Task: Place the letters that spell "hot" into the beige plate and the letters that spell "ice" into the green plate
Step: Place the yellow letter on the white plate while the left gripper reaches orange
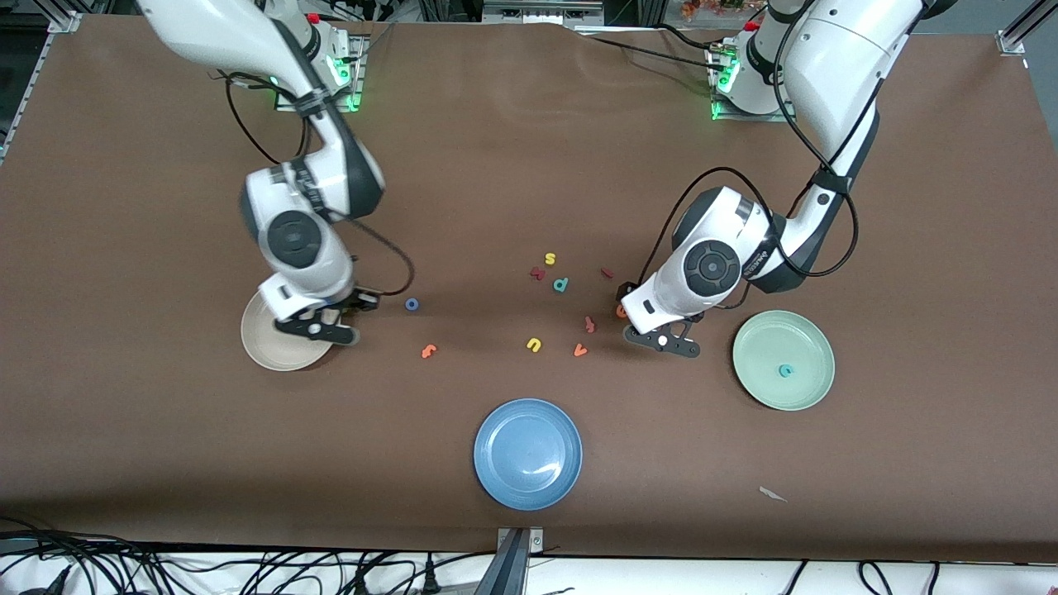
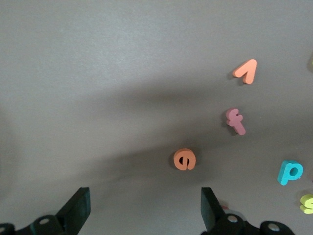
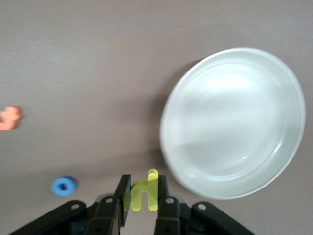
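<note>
My right gripper (image 1: 318,329) (image 3: 144,188) hangs over the edge of the beige plate (image 1: 264,347) (image 3: 234,122), shut on the yellow h (image 3: 152,181). The blue o (image 1: 412,304) (image 3: 64,186) and orange t (image 1: 428,351) (image 3: 10,118) lie on the table beside that plate. My left gripper (image 1: 661,341) (image 2: 144,210) is open, well above the table near the orange e (image 1: 621,311) (image 2: 184,159). The teal c (image 1: 785,371) lies in the green plate (image 1: 769,339). The dark-red i (image 1: 607,272) lies farther from the camera than the e.
Spare letters lie mid-table: dark-red f (image 1: 589,324) (image 2: 235,121), orange v (image 1: 580,350) (image 2: 246,71), teal p (image 1: 560,284) (image 2: 290,172), yellow s (image 1: 550,259), yellow u (image 1: 534,345), a dark-red blocky letter (image 1: 537,273). A blue plate (image 1: 527,453) sits nearest the camera.
</note>
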### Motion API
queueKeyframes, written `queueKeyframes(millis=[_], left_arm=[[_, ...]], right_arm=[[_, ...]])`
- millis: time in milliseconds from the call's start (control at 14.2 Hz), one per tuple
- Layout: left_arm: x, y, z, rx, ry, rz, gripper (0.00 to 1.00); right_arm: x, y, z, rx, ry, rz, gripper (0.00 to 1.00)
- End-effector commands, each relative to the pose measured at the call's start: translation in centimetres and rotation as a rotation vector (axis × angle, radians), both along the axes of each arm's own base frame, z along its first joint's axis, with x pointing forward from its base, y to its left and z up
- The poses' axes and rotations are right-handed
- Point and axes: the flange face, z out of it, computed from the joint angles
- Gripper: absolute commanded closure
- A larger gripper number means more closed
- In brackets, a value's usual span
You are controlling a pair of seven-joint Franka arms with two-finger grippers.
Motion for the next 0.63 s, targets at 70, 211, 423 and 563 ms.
queueKeyframes(millis=[70, 211, 423, 563], left_arm=[[-0.7, -1.1, -1.2, -0.013, -0.042, -0.004, 0.03], [-1.5, -2.6, -1.8, 0.028, -0.063, -0.044, 0.08], [-1.4, -2.9, -2.6, 0.096, -0.108, -0.047, 0.1], [-1.5, -3.2, -3.0, 0.081, -0.114, -0.037, 0.09]], right_arm=[[0.2, -6.8, 0.3, 0.049, 0.04, 0.125, 1.0], [0.1, -8.5, -0.6, 0.062, 0.041, 0.149, 1.0], [-0.6, -10.2, -3.0, 0.072, -0.011, 0.2, 1.0], [-0.5, -10.3, -3.4, 0.083, -0.023, 0.195, 0.46]])
